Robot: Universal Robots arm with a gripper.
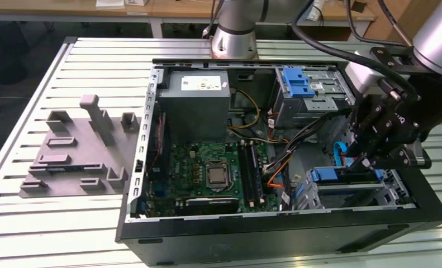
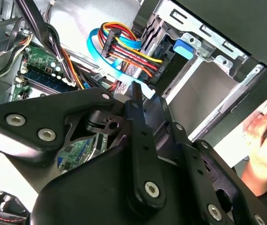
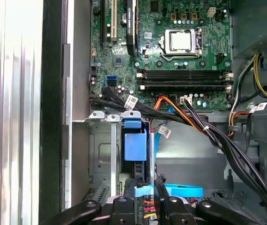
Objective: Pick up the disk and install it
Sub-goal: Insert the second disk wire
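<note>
The exterior view looks down obliquely from high and well back at the open computer case (image 1: pixel 280 223) on the desk (image 1: pixel 71 223). Both wrist views sit close inside it (sharing the motherboard (image 3: pixel 171 51) and cables).

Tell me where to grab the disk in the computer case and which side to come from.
Grip the disk across its thin width, on the blue frame. It seems to stand on edge in the metal cage, narrow blue edge facing the case's open side, so come straight in through that opening. The cage wall and cables beside it likely block any sideways approach.
</note>
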